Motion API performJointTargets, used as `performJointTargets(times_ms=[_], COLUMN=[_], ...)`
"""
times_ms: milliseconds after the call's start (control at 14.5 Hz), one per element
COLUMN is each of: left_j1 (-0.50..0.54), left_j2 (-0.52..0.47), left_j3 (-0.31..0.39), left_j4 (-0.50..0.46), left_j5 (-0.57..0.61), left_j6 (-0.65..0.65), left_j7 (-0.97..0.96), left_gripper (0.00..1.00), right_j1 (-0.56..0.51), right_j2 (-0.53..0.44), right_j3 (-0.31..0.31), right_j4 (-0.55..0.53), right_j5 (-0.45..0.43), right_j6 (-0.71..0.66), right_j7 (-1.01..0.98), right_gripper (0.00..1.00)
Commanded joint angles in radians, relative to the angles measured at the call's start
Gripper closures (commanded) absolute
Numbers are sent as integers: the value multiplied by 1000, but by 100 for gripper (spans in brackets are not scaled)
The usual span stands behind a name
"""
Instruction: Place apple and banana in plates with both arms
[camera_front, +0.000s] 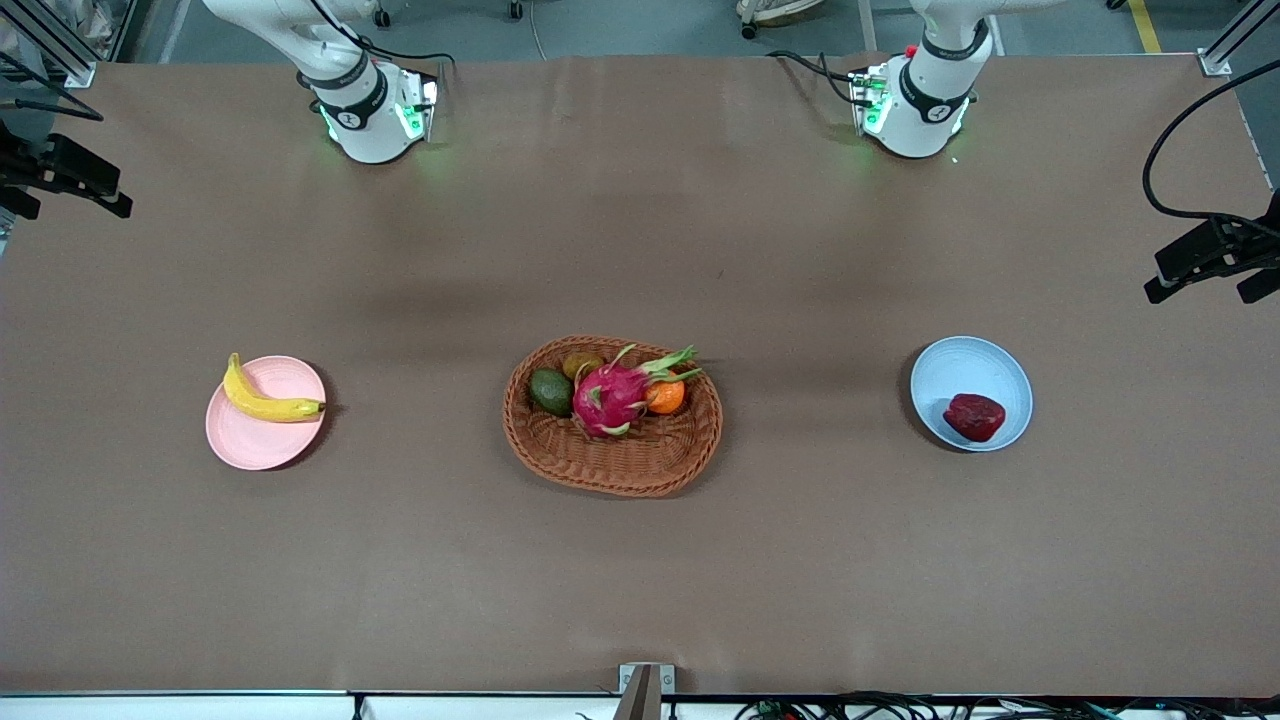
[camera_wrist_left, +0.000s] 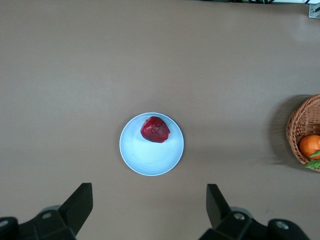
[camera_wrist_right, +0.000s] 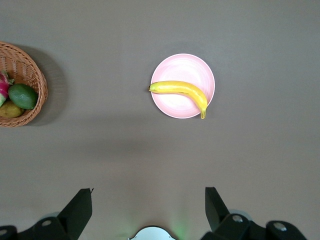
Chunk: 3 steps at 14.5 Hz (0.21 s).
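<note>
The dark red apple (camera_front: 974, 416) lies in the light blue plate (camera_front: 958, 367) toward the left arm's end of the table; the left wrist view shows the apple (camera_wrist_left: 155, 129) on the plate (camera_wrist_left: 150, 157) too. The yellow banana (camera_front: 262, 397) lies across the pale pink plate (camera_front: 262, 442) toward the right arm's end; the right wrist view shows the banana (camera_wrist_right: 181, 90) on the plate (camera_wrist_right: 184, 65). My left gripper (camera_wrist_left: 149, 202) is open and empty, high above the table. My right gripper (camera_wrist_right: 148, 202) is open and empty, high near its base. Both grippers show in the front view.
An oval wicker basket (camera_front: 612, 468) sits mid-table between the plates, holding a pink dragon fruit (camera_front: 610, 396), an orange (camera_front: 665, 397), an avocado (camera_front: 551, 391) and another fruit. The arm bases (camera_front: 372, 110) (camera_front: 916, 105) stand along the table's edge farthest from the front camera.
</note>
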<state>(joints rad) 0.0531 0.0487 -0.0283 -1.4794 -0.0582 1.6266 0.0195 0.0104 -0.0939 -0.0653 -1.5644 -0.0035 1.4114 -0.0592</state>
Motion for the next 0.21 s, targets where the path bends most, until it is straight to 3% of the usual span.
performJointTargets(times_ms=[0,138], left_j1=[2,2], left_j2=[-6,-6], left_j3=[-5,-5], left_j4=[7,8], left_j5=[15,15], left_j6=[-16,-16], left_j7=[-4,-4], left_gripper=[0,0], right_j1=[-13,-15], right_j2=[-26,-26], right_j3=[7,7], right_j4=[-25,-25], right_j5=[-4,-4], right_j6=[9,11], right_j7=[-10,-10], right_gripper=[0,0])
